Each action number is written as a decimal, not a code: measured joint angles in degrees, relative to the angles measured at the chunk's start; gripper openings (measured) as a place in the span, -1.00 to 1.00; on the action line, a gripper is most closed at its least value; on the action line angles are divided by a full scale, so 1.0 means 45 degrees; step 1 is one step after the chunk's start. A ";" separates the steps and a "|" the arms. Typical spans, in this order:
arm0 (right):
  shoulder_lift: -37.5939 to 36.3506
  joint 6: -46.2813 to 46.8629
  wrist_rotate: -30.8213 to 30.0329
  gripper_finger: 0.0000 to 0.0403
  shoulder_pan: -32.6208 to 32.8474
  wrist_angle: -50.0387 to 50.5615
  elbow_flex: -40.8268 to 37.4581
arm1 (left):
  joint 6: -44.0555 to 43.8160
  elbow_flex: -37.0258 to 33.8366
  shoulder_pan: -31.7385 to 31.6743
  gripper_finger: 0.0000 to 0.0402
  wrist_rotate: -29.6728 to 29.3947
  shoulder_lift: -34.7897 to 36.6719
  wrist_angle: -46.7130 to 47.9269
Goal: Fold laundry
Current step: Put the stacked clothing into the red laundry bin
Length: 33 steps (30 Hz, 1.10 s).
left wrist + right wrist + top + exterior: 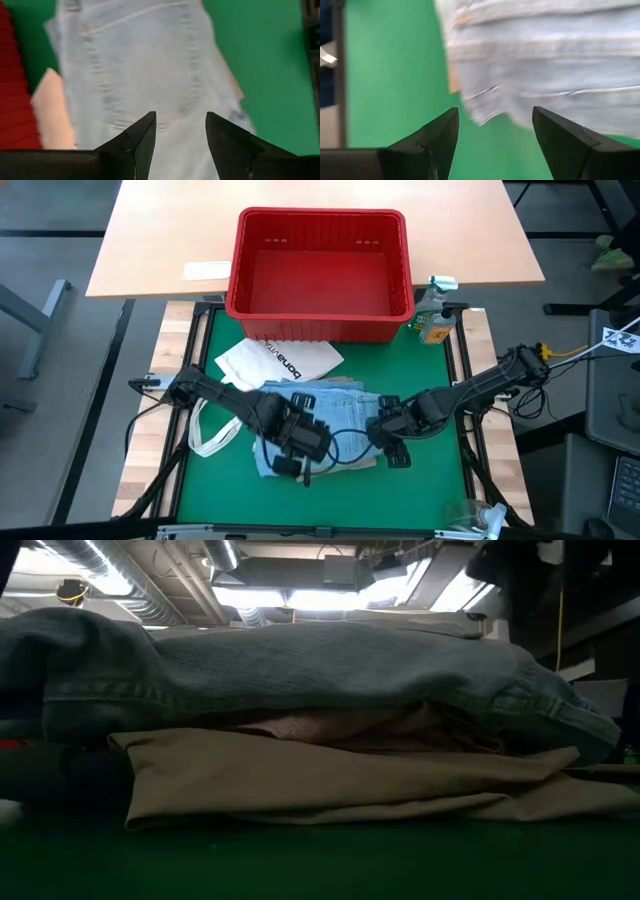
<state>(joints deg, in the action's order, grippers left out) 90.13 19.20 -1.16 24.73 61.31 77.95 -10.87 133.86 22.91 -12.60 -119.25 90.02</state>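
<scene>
On the green tabletop [440, 480], the left gripper [180, 131] hovers over the light blue denim jeans [335, 412], fingers [137, 140] apart. The jeans top a central pile, over a mottled pink top [360, 728] and beige trousers [330, 780]. The right gripper [495, 127] hangs at the jeans' right edge, fingers apart, empty.

Overhead, table-level, 2 wrist views: jeans [325, 415] shared.

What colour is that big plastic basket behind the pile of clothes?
The plastic basket is red, with ribbed walls. The high view shows it best.
</scene>
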 joint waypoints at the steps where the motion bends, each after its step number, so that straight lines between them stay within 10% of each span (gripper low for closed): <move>1: -0.0010 -0.0022 -0.0373 0.26 0.0000 -0.0084 0.0009 | 0.0224 -0.0005 -0.0201 -0.18 0.0002 0.0091 -0.0002; 23: -0.3871 -0.0564 -0.5667 0.26 -0.0005 0.1883 -0.0436 | 0.3426 -0.0446 -0.5346 -0.18 0.2657 0.2914 -0.0001; 33: -0.6913 0.1860 -0.5535 0.26 0.0029 0.1728 -0.2552 | 0.4105 -0.4390 -0.6925 -0.18 0.4416 0.3657 -0.2633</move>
<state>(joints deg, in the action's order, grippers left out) 59.02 27.57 -26.06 24.86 69.09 66.47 7.61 114.11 -8.25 7.27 -102.79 78.17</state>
